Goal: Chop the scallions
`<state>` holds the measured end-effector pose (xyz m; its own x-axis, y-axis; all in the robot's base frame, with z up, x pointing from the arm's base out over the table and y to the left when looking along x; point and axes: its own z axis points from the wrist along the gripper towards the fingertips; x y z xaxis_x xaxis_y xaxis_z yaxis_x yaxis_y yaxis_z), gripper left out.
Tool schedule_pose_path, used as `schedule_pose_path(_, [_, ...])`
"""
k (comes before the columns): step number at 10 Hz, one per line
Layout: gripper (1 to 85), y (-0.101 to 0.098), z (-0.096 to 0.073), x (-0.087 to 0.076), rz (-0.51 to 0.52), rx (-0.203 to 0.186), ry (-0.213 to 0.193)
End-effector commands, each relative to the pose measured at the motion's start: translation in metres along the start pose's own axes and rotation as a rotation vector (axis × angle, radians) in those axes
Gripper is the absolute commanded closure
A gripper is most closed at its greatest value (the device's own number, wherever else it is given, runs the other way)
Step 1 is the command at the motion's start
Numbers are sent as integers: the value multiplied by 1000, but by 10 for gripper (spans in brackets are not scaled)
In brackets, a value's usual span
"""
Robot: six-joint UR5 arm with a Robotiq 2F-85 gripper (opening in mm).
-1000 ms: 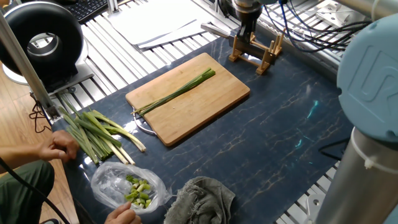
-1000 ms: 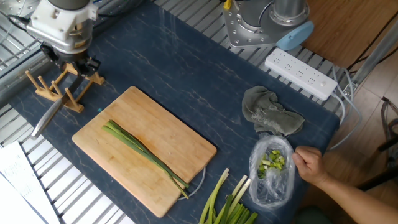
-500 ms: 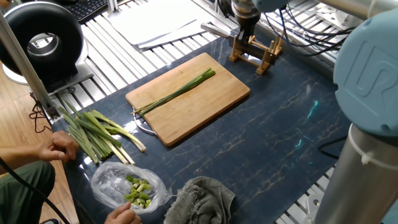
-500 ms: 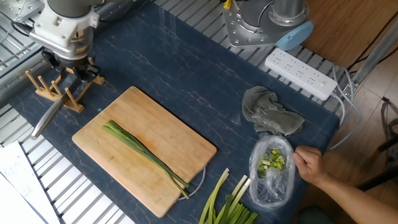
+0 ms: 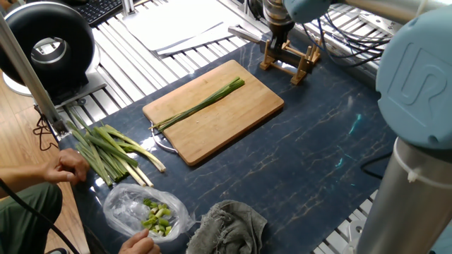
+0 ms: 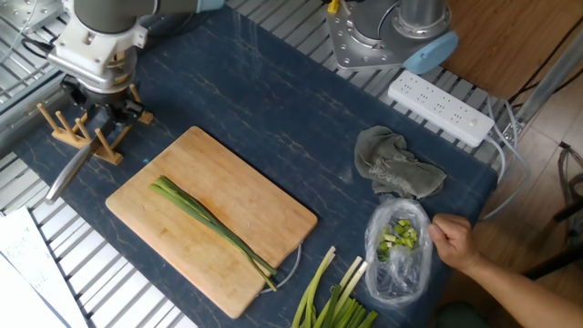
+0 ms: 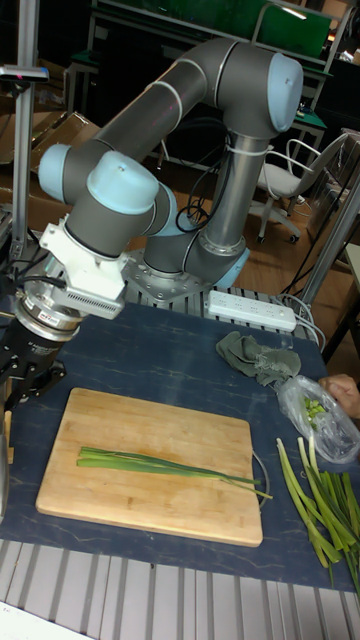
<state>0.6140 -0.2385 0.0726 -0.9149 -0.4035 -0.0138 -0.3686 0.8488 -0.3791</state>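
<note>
Where hand (image 6: 98, 107) hovers: wooden rack (image 6: 91, 132).

A dark blue marbled mat (image 5: 318, 141) covers a table of ribbed metal slats (image 6: 109, 292). Beyond it lies a wooden floor (image 6: 510, 36), with a white power strip (image 6: 440, 107) at the mat's edge. In the tall fixed view, an office chair (image 7: 285, 190) stands behind, near green-topped benches (image 7: 290, 25).

A robotics lab: aluminium-slat bench (image 5: 152, 67), power strip (image 6: 442, 107), office chair (image 7: 290, 185) behind.
</note>
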Motion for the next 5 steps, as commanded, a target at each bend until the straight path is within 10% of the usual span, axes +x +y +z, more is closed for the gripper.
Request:
schedule_pose_path(1, [440, -2, 7, 0, 9, 6, -11])
schedule_pose_path(5, [483, -4, 8, 0, 16, 11, -15])
